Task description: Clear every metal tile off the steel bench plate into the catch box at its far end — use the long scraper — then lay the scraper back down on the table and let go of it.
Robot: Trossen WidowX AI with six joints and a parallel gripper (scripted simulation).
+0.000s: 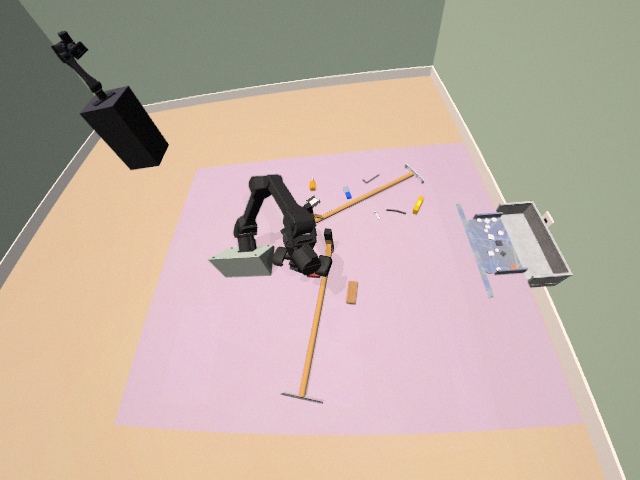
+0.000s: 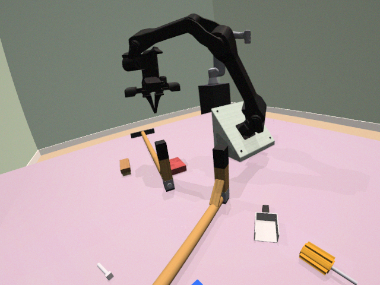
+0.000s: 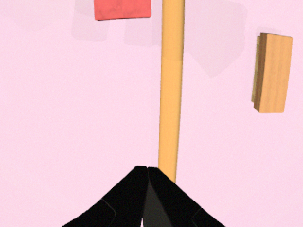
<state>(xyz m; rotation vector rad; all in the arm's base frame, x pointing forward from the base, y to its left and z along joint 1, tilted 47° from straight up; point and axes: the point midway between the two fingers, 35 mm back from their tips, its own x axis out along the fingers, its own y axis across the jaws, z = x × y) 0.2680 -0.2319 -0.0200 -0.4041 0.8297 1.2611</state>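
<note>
My gripper [image 2: 155, 111] [image 3: 148, 167] is shut and empty, high above the mat. In the wrist view its tips overlap the wooden shaft of a long tool [image 1: 312, 335] [image 2: 150, 147] [image 3: 171, 85] that lies below them. This tool has a wide, thin dark blade and an upright black-topped grip. A second long tool [image 1: 369, 197] [image 2: 193, 239] has a grey metal head and a similar upright grip. Which is the scraper, I cannot tell for sure. Several white and dark tiles [image 1: 491, 236] lie on the bluish steel plate [image 1: 478, 243], beside the grey catch box [image 1: 553, 248].
A red block [image 2: 177, 165] [image 3: 123, 9] and a wooden block [image 1: 352, 292] [image 2: 124, 166] [image 3: 276, 73] lie on either side of the dark-bladed tool. A small pan [image 2: 266, 230], an orange screwdriver [image 2: 317, 258], a bolt [image 2: 105, 271] and a yellow item [image 1: 418, 205] lie near the second tool.
</note>
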